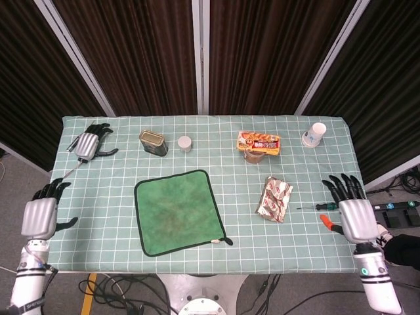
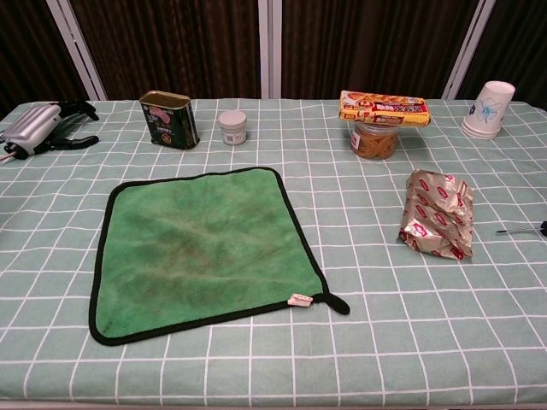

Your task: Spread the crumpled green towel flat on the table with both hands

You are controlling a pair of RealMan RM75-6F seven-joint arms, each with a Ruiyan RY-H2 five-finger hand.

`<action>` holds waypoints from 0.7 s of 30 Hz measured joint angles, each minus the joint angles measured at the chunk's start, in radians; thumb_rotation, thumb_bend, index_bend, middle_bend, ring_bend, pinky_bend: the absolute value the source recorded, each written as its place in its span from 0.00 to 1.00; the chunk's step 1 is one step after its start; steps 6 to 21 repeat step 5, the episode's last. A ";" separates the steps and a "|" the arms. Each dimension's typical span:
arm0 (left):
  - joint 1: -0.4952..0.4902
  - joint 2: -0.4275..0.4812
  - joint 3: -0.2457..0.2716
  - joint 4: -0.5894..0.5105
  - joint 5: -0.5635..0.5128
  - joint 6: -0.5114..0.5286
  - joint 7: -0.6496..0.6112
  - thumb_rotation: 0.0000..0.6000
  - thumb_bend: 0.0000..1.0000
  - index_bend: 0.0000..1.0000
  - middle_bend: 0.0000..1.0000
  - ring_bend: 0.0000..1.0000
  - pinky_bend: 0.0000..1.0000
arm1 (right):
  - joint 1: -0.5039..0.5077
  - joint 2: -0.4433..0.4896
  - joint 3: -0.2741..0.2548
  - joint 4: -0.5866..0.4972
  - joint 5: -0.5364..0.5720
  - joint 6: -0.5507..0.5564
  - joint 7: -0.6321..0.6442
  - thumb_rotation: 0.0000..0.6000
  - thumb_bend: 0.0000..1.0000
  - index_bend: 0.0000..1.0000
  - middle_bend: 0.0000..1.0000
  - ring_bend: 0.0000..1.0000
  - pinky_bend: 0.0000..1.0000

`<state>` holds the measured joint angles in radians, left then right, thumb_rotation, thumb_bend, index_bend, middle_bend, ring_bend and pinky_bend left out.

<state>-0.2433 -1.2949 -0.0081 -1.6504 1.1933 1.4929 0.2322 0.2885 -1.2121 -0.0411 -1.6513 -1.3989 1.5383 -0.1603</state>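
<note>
Left hand: the left hand is over the left edge of the bench. It is silver with black fingers. The fingers are spread apart and hold nothing.
Right hand: the right hand is over the right edge of the bench. Its black fingers are spread too, and it holds nothing. One fingertip is orange.
Towel: the towel is soft, green and square with a black rim. It lies flat in the middle of the bench, well apart from both hands. A small white tag and a black loop sit at its near right corner.
Bench: it has a pale green cloth with white squares.
Packet: a crinkly, shiny packet lies right of the towel.
Screwdriver: a thin screwdriver lies near the right hand.
Far side: a metal tin, a small jar, a flat box on a round tub, and a paper cup.
Far left corner: a spare silver hand lies there.
</note>
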 measured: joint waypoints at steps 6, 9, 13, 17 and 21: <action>0.070 0.016 0.026 -0.070 0.039 0.080 0.045 1.00 0.04 0.26 0.23 0.20 0.25 | -0.085 0.021 -0.014 -0.012 -0.009 0.063 0.047 1.00 0.10 0.15 0.10 0.00 0.00; 0.070 0.016 0.026 -0.070 0.039 0.080 0.045 1.00 0.04 0.26 0.23 0.20 0.25 | -0.085 0.021 -0.014 -0.012 -0.009 0.063 0.047 1.00 0.10 0.15 0.10 0.00 0.00; 0.070 0.016 0.026 -0.070 0.039 0.080 0.045 1.00 0.04 0.26 0.23 0.20 0.25 | -0.085 0.021 -0.014 -0.012 -0.009 0.063 0.047 1.00 0.10 0.15 0.10 0.00 0.00; 0.070 0.016 0.026 -0.070 0.039 0.080 0.045 1.00 0.04 0.26 0.23 0.20 0.25 | -0.085 0.021 -0.014 -0.012 -0.009 0.063 0.047 1.00 0.10 0.15 0.10 0.00 0.00; 0.070 0.016 0.026 -0.070 0.039 0.080 0.045 1.00 0.04 0.26 0.23 0.20 0.25 | -0.085 0.021 -0.014 -0.012 -0.009 0.063 0.047 1.00 0.10 0.15 0.10 0.00 0.00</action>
